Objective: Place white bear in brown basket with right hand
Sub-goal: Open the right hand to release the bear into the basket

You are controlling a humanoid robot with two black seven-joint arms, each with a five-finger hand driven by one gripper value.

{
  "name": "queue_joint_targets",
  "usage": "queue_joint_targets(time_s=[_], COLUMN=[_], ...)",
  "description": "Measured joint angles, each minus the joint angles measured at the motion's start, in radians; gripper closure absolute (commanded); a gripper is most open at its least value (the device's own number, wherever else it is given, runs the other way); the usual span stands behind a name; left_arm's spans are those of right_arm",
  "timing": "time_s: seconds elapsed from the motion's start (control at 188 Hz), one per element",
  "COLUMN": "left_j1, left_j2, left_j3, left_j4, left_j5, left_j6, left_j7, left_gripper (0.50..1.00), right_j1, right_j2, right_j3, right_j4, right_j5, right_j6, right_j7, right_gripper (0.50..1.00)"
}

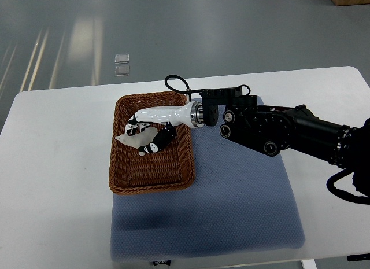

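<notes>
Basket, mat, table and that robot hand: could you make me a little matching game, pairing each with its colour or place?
Things:
1. basket
2. mat
3. table
4. right robot hand

Descriptions:
A. white surface beneath everything
B. blue-grey, lying flat on the table
C. brown woven wicker
D. reaching over the basket's inside

Pairs: 1-C, 2-B, 3-A, 4-D

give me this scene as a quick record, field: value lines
surface: white table with a blue-grey mat
basket: brown basket, partly on the mat's left edge
right hand: right hand reaches over the basket
bear: white bear in the fingers, inside the basket
contact with basket floor: cannot tell
left arm: not in view
floor: small clear object beyond the table
</notes>
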Motion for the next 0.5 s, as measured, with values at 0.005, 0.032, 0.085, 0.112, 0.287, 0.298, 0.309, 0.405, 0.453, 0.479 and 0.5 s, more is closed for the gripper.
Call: queue_joint_targets(time_s=[0.005,0.032,0.085,0.112,0.287,0.298,0.309,0.405,0.453,0.479,0.5], left_j1=[0.000,0.000,0.000,0.000,0.000,0.000,0.000,0.000,0.000,0.000,0.000], left_j2=[0.000,0.000,0.000,0.000,0.000,0.000,0.000,0.000,0.000,0.000,0.000], left_j3=[0.000,0.000,0.000,0.000,0.000,0.000,0.000,0.000,0.000,0.000,0.000], left_j4=[0.000,0.000,0.000,0.000,0.000,0.000,0.000,0.000,0.000,0.000,0.000], left_j5=[0.000,0.000,0.000,0.000,0.000,0.000,0.000,0.000,0.000,0.000,0.000], left_j6=[0.000,0.000,0.000,0.000,0.000,0.000,0.000,0.000,0.000,0.000,0.000], left_j7=[0.000,0.000,0.000,0.000,0.000,0.000,0.000,0.000,0.000,0.000,0.000], left_gripper=[0.500,0.500,0.500,0.500,0.500,0.500,0.500,0.500,0.500,0.500,0.500], right_j1=[0.000,-0.002,-0.006,-0.009,-0.022,-0.022,-0.023,-0.023,-0.023,-0.023,-0.023], right_j2=[0.000,0.000,0.000,0.000,0.000,0.000,0.000,0.000,0.000,0.000,0.000], right_j3=[0.000,0.001,0.005,0.007,0.011,0.012,0.012,0.017,0.022,0.030,0.039], right_j4=[0.000,0.000,0.000,0.000,0.000,0.000,0.000,0.000,0.000,0.000,0.000], right_j5=[0.000,0.003,0.012,0.016,0.024,0.024,0.024,0.032,0.047,0.063,0.079], right_j6=[0.000,-0.003,-0.015,-0.023,-0.056,-0.056,-0.056,-0.058,-0.058,-0.058,-0.056], right_j7=[0.000,0.000,0.000,0.000,0.002,0.002,0.003,0.006,0.009,0.011,0.012], right_gripper=[0.816,0.673,0.644,0.642,0.632,0.632,0.632,0.634,0.634,0.632,0.630])
